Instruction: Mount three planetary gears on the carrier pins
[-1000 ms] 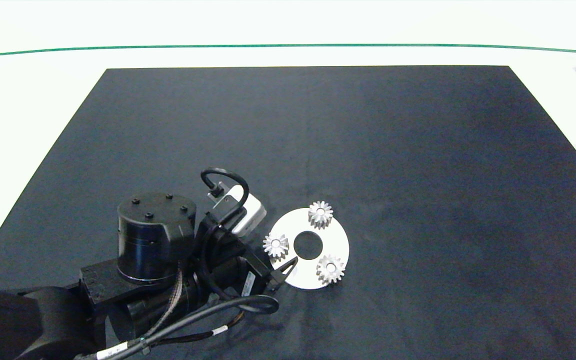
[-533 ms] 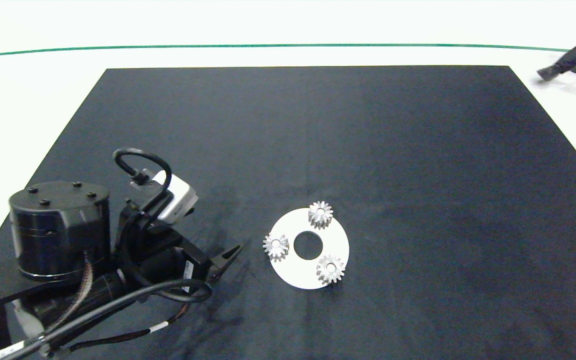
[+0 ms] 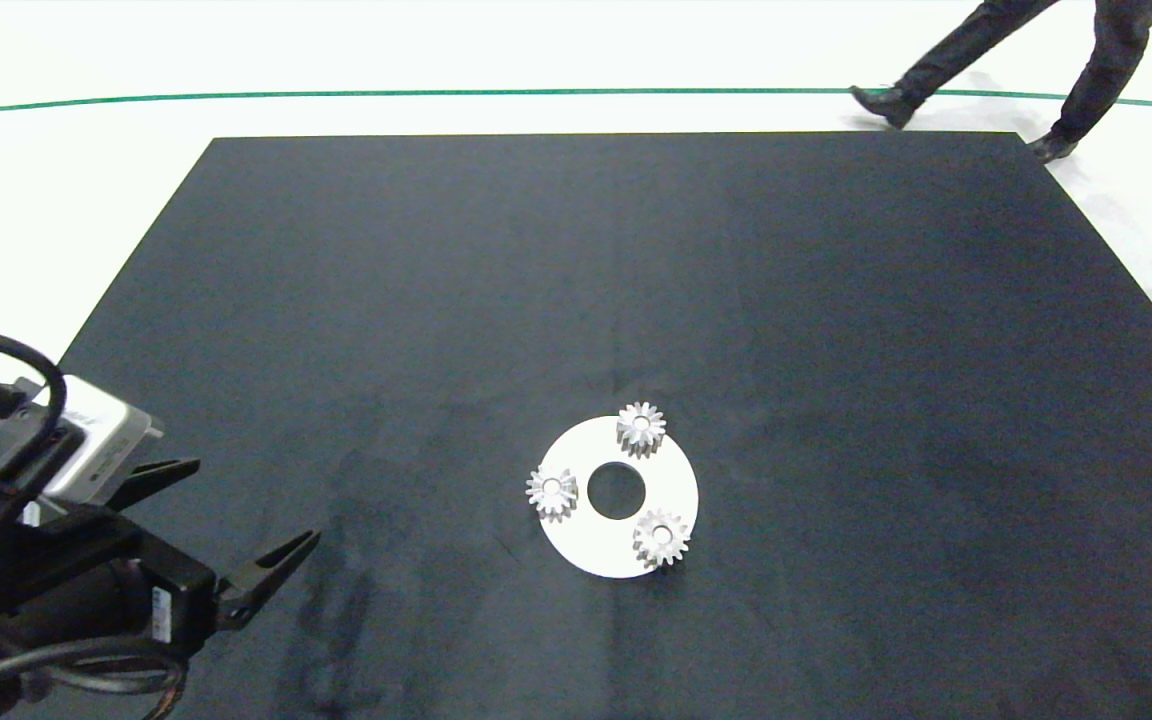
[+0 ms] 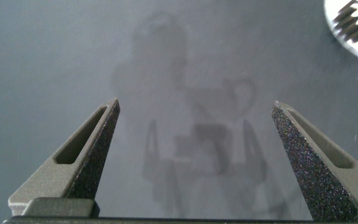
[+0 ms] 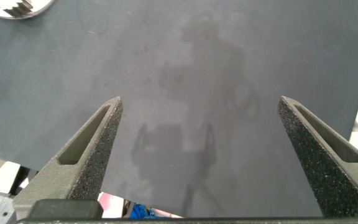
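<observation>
— So, anything left?
— Seemingly nothing: all three planetary gears [image 3: 641, 428] sit on the white disc [image 3: 618, 537] pins; left gripper [image 3: 241, 525] and right gripper [image 5: 199, 155] spread, empty

- Bright, even light falls from above; the pale floor [image 3: 576, 50] around the dark mat [image 3: 636, 280] is nearly washed out.
- The mat has a dull sheen and mirrors faint grey shapes of the arms in both wrist views.
- The gears [image 3: 641, 428] glint, throwing only short, soft shadows.
- The green line [image 3: 336, 96] bows, betraying lens distortion.
- The person's legs [image 3: 1016, 50] at the far right are slightly smeared.
</observation>
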Controlling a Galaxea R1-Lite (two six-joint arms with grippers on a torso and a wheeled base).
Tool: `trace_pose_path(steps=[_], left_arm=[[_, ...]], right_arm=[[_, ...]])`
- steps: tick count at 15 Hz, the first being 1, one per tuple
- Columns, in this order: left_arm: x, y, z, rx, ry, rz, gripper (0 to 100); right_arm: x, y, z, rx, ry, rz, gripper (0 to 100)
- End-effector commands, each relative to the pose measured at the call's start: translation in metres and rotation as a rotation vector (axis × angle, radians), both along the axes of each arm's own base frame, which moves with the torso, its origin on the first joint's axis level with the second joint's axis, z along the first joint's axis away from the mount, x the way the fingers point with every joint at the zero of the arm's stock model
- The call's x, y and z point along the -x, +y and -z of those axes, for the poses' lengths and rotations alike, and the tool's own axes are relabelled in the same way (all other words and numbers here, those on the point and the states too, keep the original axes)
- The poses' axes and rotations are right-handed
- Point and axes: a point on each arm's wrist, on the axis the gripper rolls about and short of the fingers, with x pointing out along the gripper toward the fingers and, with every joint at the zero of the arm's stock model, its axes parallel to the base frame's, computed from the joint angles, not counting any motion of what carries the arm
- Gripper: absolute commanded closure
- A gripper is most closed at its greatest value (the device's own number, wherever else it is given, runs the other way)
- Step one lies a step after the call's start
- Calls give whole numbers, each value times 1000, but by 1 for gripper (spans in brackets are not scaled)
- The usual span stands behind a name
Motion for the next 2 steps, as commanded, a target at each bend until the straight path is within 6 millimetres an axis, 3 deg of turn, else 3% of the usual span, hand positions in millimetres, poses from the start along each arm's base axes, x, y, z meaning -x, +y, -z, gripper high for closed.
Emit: trace_pose_path(steps=[1, 2], left_arm=[[23, 20, -10, 42, -69, -96, 0], [24, 22, -10, 46, -74, -111, 0]], right_arm=[[8, -3, 7, 1, -2, 70, 0], [10, -3, 9, 1, -2, 80, 0]])
